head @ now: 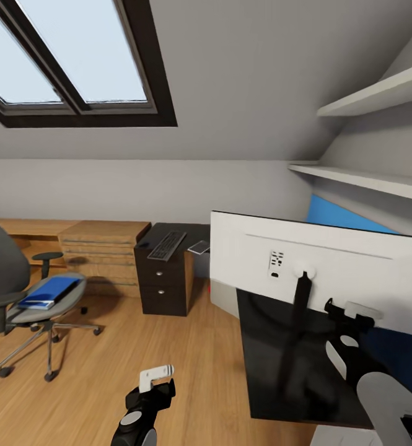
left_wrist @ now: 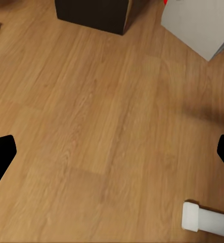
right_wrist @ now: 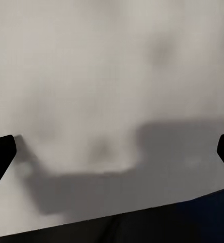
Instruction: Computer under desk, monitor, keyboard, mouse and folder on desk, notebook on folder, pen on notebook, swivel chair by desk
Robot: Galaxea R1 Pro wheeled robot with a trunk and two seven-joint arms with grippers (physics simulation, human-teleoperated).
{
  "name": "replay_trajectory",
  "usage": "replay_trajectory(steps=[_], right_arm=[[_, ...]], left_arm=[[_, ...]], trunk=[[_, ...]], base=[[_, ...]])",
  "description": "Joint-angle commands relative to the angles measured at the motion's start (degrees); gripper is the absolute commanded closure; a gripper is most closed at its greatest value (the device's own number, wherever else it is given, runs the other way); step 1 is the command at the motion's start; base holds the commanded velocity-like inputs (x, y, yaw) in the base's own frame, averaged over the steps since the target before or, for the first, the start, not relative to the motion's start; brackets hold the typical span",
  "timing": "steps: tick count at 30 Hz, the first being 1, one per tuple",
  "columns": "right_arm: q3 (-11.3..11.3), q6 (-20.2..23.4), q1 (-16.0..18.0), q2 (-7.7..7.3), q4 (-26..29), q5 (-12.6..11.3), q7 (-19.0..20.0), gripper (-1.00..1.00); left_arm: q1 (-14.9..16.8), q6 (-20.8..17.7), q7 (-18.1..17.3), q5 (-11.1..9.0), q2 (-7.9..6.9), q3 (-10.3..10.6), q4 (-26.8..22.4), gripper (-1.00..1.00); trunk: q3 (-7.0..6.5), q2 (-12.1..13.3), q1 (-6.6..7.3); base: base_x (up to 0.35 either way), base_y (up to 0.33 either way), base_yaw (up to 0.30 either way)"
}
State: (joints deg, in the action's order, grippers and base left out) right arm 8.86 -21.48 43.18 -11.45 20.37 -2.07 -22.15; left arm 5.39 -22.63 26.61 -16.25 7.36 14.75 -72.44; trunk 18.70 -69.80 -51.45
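No readable writing | right hand (head: 354,310) spread wide against monitor (head: 329,272), smooth white back | left hand (head: 157,378) spread wide over wood-grain floor (left_wrist: 101,126) | glossy black desk (head: 274,365) below monitor

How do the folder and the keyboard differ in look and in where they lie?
The folder is bright blue and plain; the keyboard is black with rows of grey keys. The folder lies on the chair seat, the keyboard on the desk above the drawer unit. The folder looks wide for its length, the keyboard long and slim. Both are flat rectangles lying face up, with no tool touching them.
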Motion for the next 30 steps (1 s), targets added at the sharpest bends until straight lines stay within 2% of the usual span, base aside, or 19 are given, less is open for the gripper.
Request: replay_trajectory(steps=[1,6,15,19,22,28,29,30], right_arm=[[0.07,-0.32,0.06,-0.24,-0.1,-0.16,0.09,-1.0],[0.1,-0.32,0.06,-1.09,-0.21,-0.21,0.1,-1.0],[0.18,-0.32,0.06,-3.4,-0.24,-0.3,0.09,-1.0],[0.66,-0.32,0.06,-4.17,-0.24,-0.31,0.09,-1.0],[1.73,-0.32,0.06,-4.62,-0.24,-0.3,0.15,-1.0],[2.16,-0.32,0.06,-5.29,-0.24,-0.3,0.18,-1.0],[2.19,-0.32,0.06,-5.37,-0.24,-0.31,0.18,-1.0],[2.2,-0.32,0.06,-5.39,-0.24,-0.31,0.18,-1.0]], left_arm=[[0.05,-0.13,0.48,-0.54,-0.04,0.11,-0.07,-1.0],[0.06,-0.09,0.55,-0.57,-0.12,-0.07,-0.11,-1.0],[0.06,-0.01,0.63,-0.63,-0.19,-2.25,-0.31,-1.0],[0.05,0.26,0.58,-0.68,-0.17,-6.17,-0.76,-1.0],[0.06,2.01,0.5,-0.71,-0.2,-9.32,-1.49,-1.0],[0.06,3.78,0.63,-0.72,-0.47,-11.46,-1.99,-1.0],[0.06,5.13,0.74,-0.76,-0.42,-13.97,-3.16,-1.0],[0.06,6.29,0.68,-0.78,-0.35,-15.57,-3.98,-1.0]], trunk=[[0.07,-0.04,-0.03],[0.07,-0.04,-0.03],[0.07,-0.04,-0.03],[0.07,-0.04,-0.03],[0.07,-0.04,-0.03],[0.07,-0.04,-0.03],[0.07,-0.04,-0.03],[0.07,-0.04,-0.03]], base=[[0.265,-0.073,0.0],[0.298,-0.084,0.0],[0.267,-0.07,0.0],[0.043,-0.01,0.0],[0.109,-0.013,0.0],[0.259,-0.061,0.0],[0.101,-0.037,0.0],[0.065,-0.028,0.0]])
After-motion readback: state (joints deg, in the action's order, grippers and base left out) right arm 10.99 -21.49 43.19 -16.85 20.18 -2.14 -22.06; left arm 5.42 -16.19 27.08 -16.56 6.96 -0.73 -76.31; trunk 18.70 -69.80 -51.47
